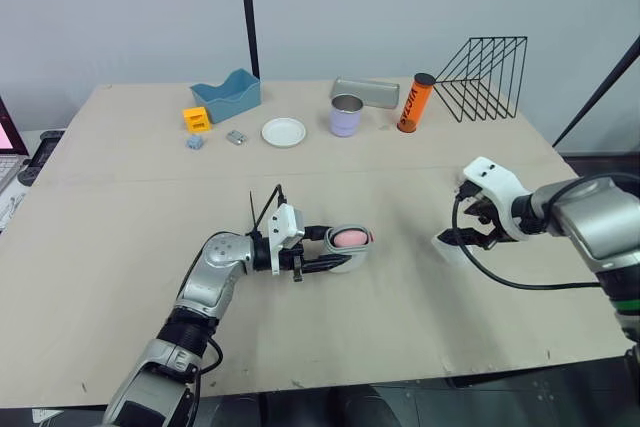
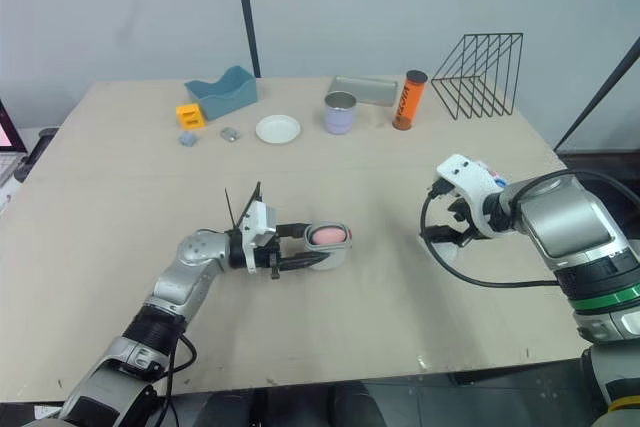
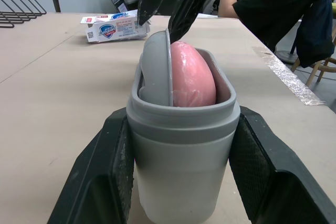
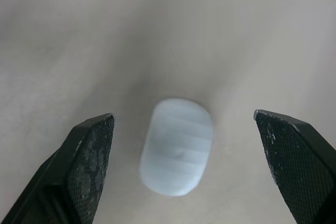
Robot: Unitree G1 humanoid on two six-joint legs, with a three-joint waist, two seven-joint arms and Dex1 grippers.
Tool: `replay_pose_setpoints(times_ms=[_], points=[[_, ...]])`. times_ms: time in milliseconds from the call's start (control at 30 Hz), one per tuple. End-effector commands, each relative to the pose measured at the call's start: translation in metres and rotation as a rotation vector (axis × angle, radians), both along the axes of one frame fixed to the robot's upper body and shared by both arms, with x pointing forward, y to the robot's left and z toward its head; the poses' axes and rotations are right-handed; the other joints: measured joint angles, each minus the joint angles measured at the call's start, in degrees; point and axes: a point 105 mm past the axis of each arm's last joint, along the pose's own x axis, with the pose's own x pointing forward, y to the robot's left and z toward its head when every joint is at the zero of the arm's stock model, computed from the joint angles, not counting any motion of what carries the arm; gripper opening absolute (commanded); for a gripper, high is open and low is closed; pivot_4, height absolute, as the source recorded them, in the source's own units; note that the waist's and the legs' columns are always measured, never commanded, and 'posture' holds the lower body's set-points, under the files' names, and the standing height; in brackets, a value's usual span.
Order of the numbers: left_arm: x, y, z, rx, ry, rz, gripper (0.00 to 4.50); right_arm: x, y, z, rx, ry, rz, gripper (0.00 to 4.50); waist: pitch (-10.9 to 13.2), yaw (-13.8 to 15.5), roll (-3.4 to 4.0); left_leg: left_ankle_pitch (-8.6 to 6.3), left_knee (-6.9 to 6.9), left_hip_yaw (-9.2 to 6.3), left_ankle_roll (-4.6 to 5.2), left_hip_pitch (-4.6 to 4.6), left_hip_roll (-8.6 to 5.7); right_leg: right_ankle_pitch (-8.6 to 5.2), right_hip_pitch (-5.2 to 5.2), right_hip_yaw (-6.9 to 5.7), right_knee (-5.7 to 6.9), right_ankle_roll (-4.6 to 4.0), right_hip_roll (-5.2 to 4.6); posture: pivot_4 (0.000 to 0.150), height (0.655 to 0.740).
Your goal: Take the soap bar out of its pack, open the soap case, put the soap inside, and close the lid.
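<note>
Grey oval plastic soap case [image 3: 181, 177], pink soap bar [image 3: 193, 74] inside, is gripped by the left tool [image 1: 343, 248]. Right tool [image 4: 182, 118] is held wide open over a pale oval lid [image 4: 177, 156] on the counter [image 1: 400, 327].

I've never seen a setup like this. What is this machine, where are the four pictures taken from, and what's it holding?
It is a two-armed humanoid robot at a table. Two pictures come from its head cameras, two from its wrists. The left gripper clamps a grey soap case with the pink soap inside. The right gripper hangs open over a pale oval piece, probably the lid. The soap pack, a plate, a cup and a wire rack sit elsewhere.
</note>
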Motion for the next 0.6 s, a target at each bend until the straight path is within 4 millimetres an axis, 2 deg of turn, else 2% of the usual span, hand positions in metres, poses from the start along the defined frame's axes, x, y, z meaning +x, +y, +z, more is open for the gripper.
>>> replay_pose_setpoints(times_ms=[33,433,600], points=[[0.0,-0.003,0.012,-0.027,-0.043,0.001,1.99,0.002,-0.002,0.002,-0.019,-0.012,0.027,4.4,-0.01,-0.02,0.02,0.0,0.0,0.0,0.0,0.0,0.0,0.0,-0.01,0.0,0.0,0.0,0.0,0.15,0.7393],[-0.001,0.0,0.006,-0.011,-0.008,0.006,1.99,0.01,-0.01,-0.029,-0.044,0.066,0.045,4.4,-0.03,-0.02,0.05,0.0,0.0,0.02,0.0,0.0,-0.02,0.0,0.01,0.0,0.0,0.01,0.03,0.15,0.7393],[-0.002,0.002,0.002,0.008,0.01,-0.001,1.99,0.012,-0.011,-0.031,-0.039,0.07,0.042,4.4,-0.05,-0.02,0.08,0.0,0.0,0.02,0.0,0.0,-0.01,0.0,0.02,-0.01,0.0,0.01,0.03,0.15,0.7393]])
